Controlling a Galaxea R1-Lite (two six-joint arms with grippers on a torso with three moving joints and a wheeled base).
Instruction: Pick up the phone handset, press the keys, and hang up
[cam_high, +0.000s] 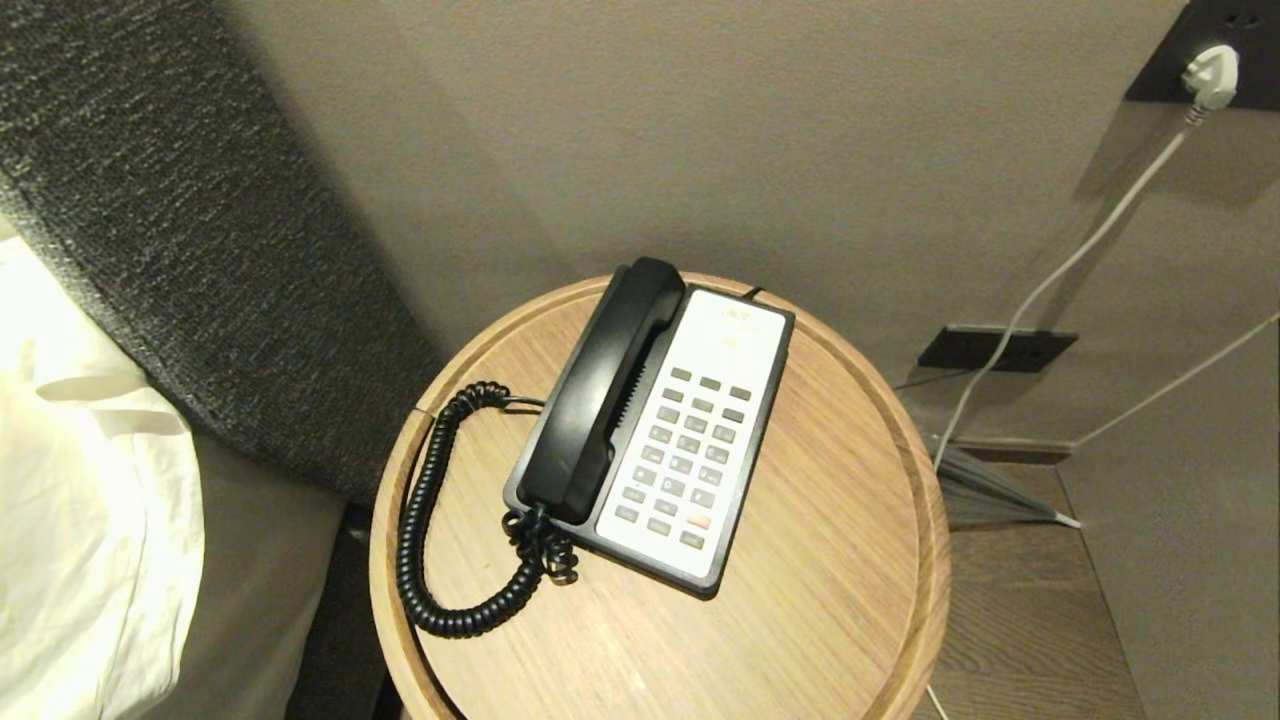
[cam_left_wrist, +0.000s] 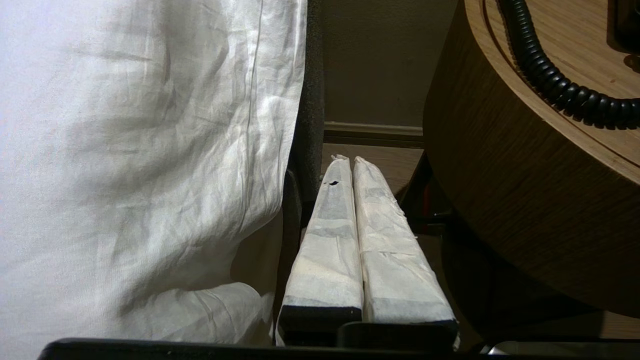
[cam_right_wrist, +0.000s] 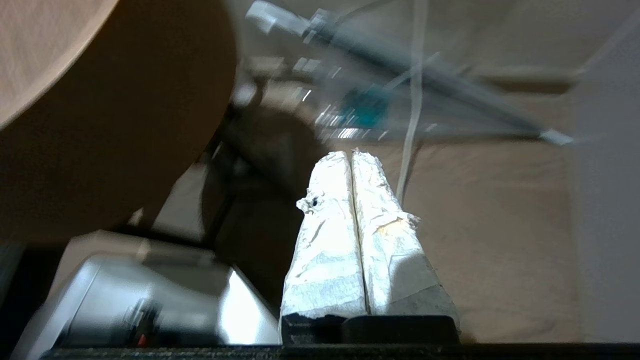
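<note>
Both grippers hang low beside the round wooden side table (cam_high: 820, 600), below its top, and neither shows in the head view. You see the left gripper (cam_left_wrist: 348, 161) with its wrapped fingers (cam_left_wrist: 330, 235) pressed together and holding nothing, in the gap between the white bed sheet (cam_left_wrist: 140, 165) and the table's curved side. The right gripper (cam_right_wrist: 352, 156) also has its fingers pressed flat together and empty, on the table's other side, above the floor near a white cable (cam_right_wrist: 412, 100) and a folded umbrella (cam_right_wrist: 425, 75).

Nothing on the table tells you whether any step has been done. The phone handset (cam_high: 605, 385) lies seated in its cradle along the left side of the phone base (cam_high: 745, 470), its coiled cord (cam_high: 425, 520) looping out over the wood toward the table's left edge. The keypad (cam_high: 690, 455) is uncovered. If this is the start, lifting, pressing and hanging up all remain; if it is the end, the handset is already back in place.

For room, you have clear wood on the near and right sides of the phone. The raised table rim (cam_high: 900, 440) and the cord loop crowd the left approach, and the padded headboard (cam_high: 180, 220) stands close on that side. The wall sits just behind the phone.
</note>
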